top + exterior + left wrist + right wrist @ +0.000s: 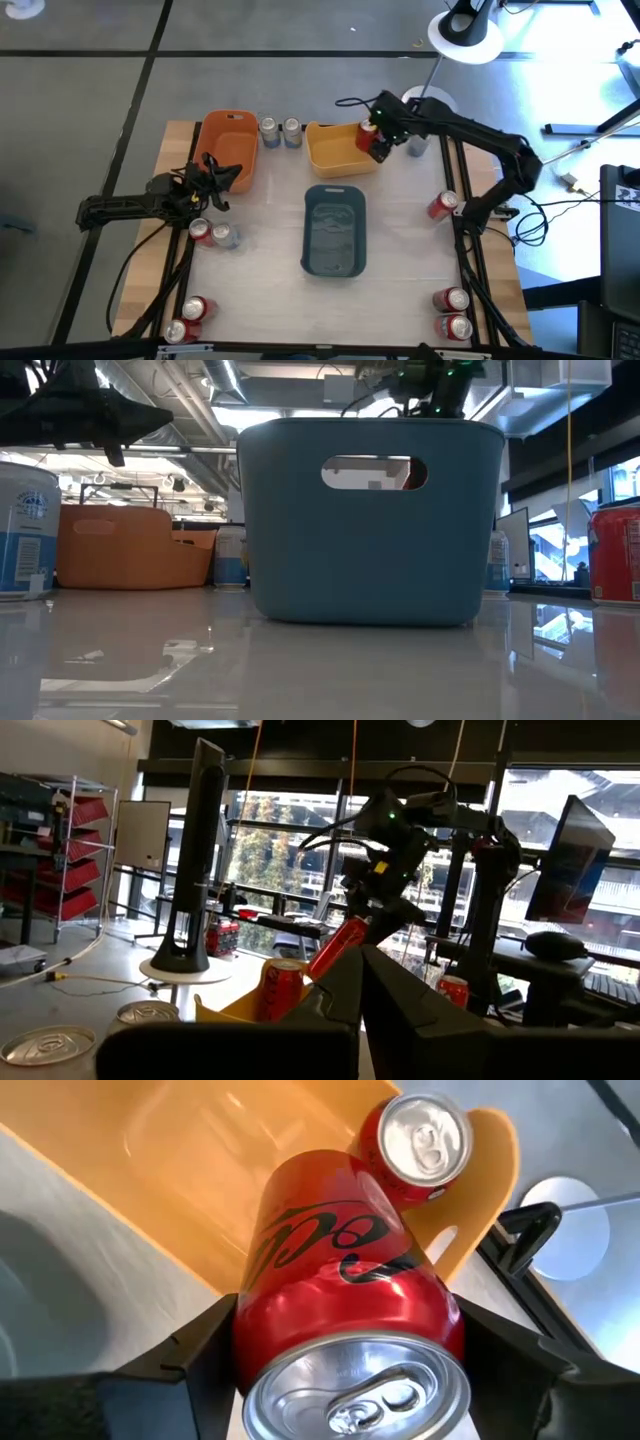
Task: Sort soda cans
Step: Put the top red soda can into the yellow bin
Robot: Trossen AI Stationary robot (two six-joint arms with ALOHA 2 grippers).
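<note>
My right gripper [378, 141] is shut on a red soda can [345, 1310] above the right end of the yellow bin [338, 150]. A second red can [418, 1140] stands upright inside that bin. My left gripper [213, 178] is shut and touches nothing; it hovers by the near edge of the orange bin [228, 146]. Two silver cans [281, 132] stand between the orange and yellow bins. A red can [202, 232] and a silver can [226, 237] stand close to the left gripper. The left wrist view shows the held can [340, 946] tilted. My right gripper pinches the red can between its two fingers [205, 1345], on the can's side wall near the lid end [290, 1325]. The fingers come slanting down from above and lie across the can. It is lifted clear and tilted, its base toward the yellow bin.
The dark blue-grey bin [335, 230] sits at the table's middle. Red cans stand at the near left corner [188, 318], the near right corner [453, 312] and the right edge [443, 205]. A silver can [418, 146] stands right of the yellow bin.
</note>
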